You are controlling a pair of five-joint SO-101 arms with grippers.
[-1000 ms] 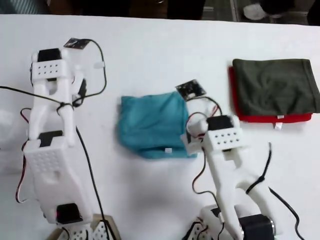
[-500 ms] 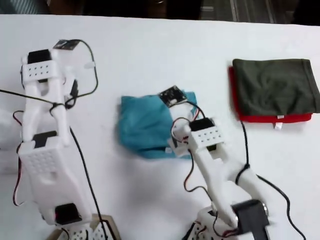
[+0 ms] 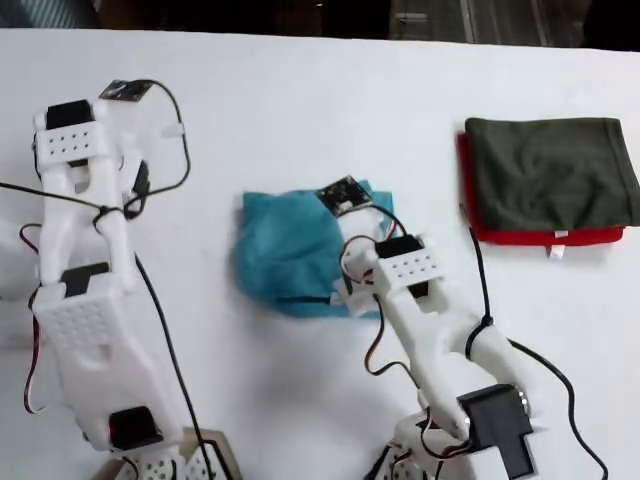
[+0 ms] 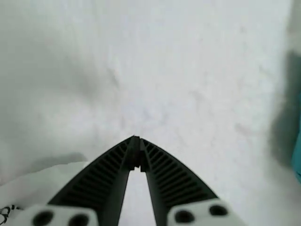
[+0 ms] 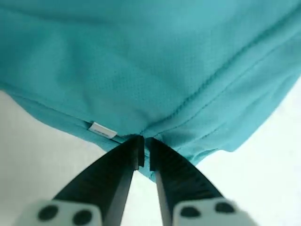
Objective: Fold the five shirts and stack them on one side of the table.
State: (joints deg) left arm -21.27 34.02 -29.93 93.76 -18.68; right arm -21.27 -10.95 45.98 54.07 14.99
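Note:
A teal shirt (image 3: pixel 290 250), roughly folded, lies mid-table. My right gripper (image 5: pixel 144 149) is at its near hem, beside a small white label (image 5: pixel 102 129), and the cloth puckers where the shut tips pinch it. Seen from above, this right gripper (image 3: pixel 352 292) is at the shirt's near right corner, under the wrist. Far right, a folded dark olive shirt (image 3: pixel 550 175) rests on a folded red shirt (image 3: pixel 540 237). My left gripper (image 4: pixel 135 153) hangs shut and empty over bare white table. In the high view the left gripper (image 3: pixel 138 190) is left of the teal shirt, apart from it.
White table (image 3: pixel 300 90) runs open along the back and between the teal shirt and the stack. Loose cables (image 3: pixel 470 330) trail from both arms. A teal sliver (image 4: pixel 297 155) shows at the left wrist view's edge.
The right arm has swung left, carrying its gripper along the teal shirt's near right edge. The left arm has shifted slightly left.

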